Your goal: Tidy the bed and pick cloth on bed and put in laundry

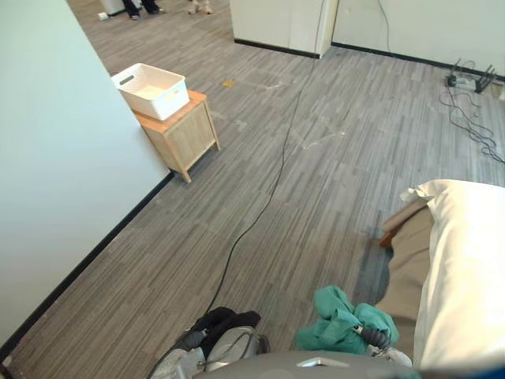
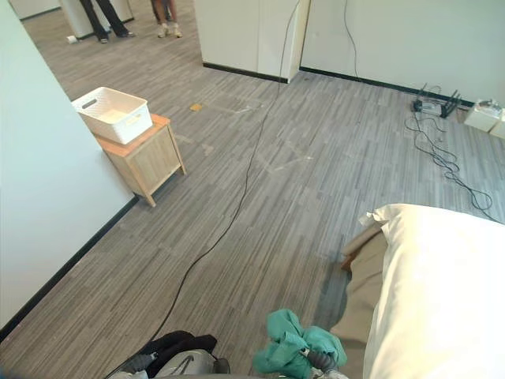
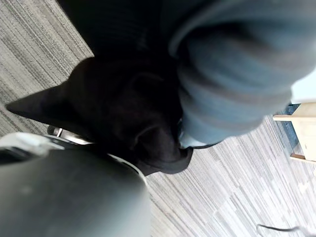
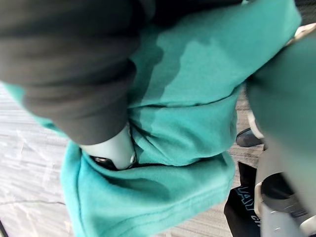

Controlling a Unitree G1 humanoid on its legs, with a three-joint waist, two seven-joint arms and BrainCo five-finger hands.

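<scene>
At far left, white basket (image 1: 150, 89) on wooden cabinet (image 1: 188, 136) beside the wall, well apart from both hands. Lower centre, black cloth (image 1: 225, 322) bunched over left hand (image 3: 232, 79); fingers buried in it, clamped nearly shut on it. Just right of that, green cloth (image 1: 343, 320) pinched in the curled fingers of right hand (image 4: 111, 148), held up off the floor. At right edge, bed (image 1: 465, 268) under a pale cover. Best done by turning toward the basket, carrying both bundles high and close, closing in until directly above the rim, then letting go one at a time so nothing drapes outside or drops short
</scene>
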